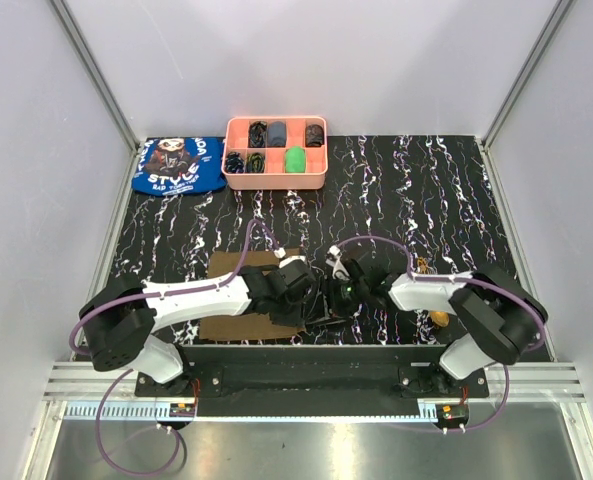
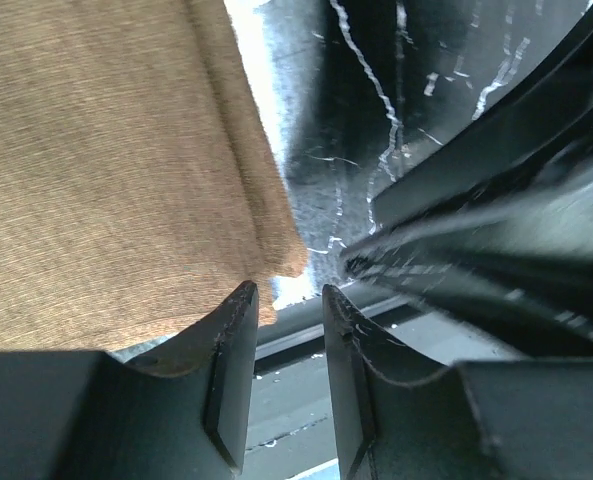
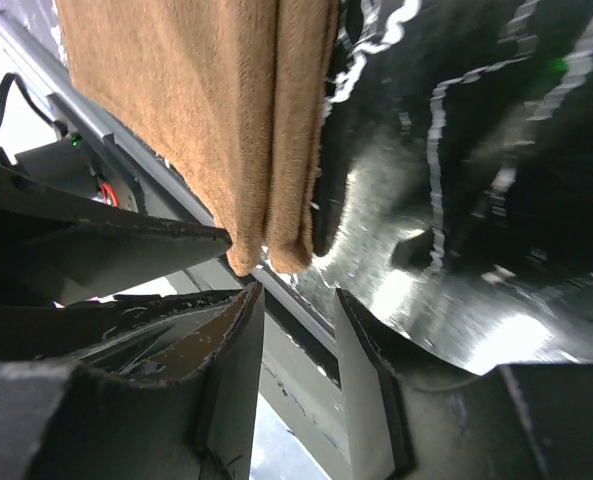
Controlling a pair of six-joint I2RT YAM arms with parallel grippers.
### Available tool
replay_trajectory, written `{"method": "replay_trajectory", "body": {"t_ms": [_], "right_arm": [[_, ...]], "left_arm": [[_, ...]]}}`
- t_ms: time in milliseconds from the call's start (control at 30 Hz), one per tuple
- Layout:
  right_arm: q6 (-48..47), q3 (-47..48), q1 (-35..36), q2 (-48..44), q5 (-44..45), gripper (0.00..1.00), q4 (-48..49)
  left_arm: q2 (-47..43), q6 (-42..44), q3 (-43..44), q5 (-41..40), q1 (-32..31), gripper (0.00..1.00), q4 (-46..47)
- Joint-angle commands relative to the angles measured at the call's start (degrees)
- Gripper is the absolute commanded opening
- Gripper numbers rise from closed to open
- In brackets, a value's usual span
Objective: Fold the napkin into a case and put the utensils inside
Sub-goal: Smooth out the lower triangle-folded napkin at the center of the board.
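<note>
The olive-brown napkin (image 1: 238,300) lies folded near the table's front edge, partly under my left arm. Its near right corner shows in the left wrist view (image 2: 126,170) and, as two stacked layers, in the right wrist view (image 3: 216,110). My left gripper (image 1: 311,308) (image 2: 289,295) is open and empty just off that corner. My right gripper (image 1: 328,308) (image 3: 296,300) is open and empty, close beside it and facing it. A small gold-brown utensil (image 1: 441,319) lies by my right arm, partly hidden. Another small gold piece (image 1: 423,266) lies behind that arm.
A pink compartment tray (image 1: 275,177) with dark and green items stands at the back. A blue printed cloth (image 1: 179,165) lies to its left. The black rail of the table's front edge (image 1: 306,352) runs just below both grippers.
</note>
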Motion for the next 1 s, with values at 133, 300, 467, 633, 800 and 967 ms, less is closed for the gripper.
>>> {"method": "replay_trajectory", "body": {"t_ms": [133, 300, 467, 633, 800, 967], "right_arm": [[4.47, -0.36, 1.93, 8.09, -2.64, 0.42, 15.43], [3.85, -0.1, 1.93, 9.32, -2.46, 0.36, 15.52], [4.29, -1.41, 1.93, 9.41, -2.9, 0.31, 16.75], [4.73, -2.03, 1.93, 9.67, -3.34, 0.27, 17.8], [6.04, -2.47, 2.46, 10.64, -4.22, 0.2, 20.26], [6.4, -3.17, 3.07, 10.73, -4.22, 0.16, 20.88]], "left_arm": [[-0.01, -2.36, 0.64, -4.67, -0.24, 0.35, -1.38], [1.05, -2.36, 1.44, -5.55, -0.33, 0.33, -1.73], [2.54, -2.53, 1.26, -4.5, -0.42, 0.31, -2.0], [4.39, -2.09, 1.79, -4.23, -0.6, 0.29, -1.91], [4.3, -1.83, 2.93, -5.38, -0.6, 0.13, -2.0], [4.22, -0.6, 5.04, -4.94, -0.6, 0.0, -2.35]]}}
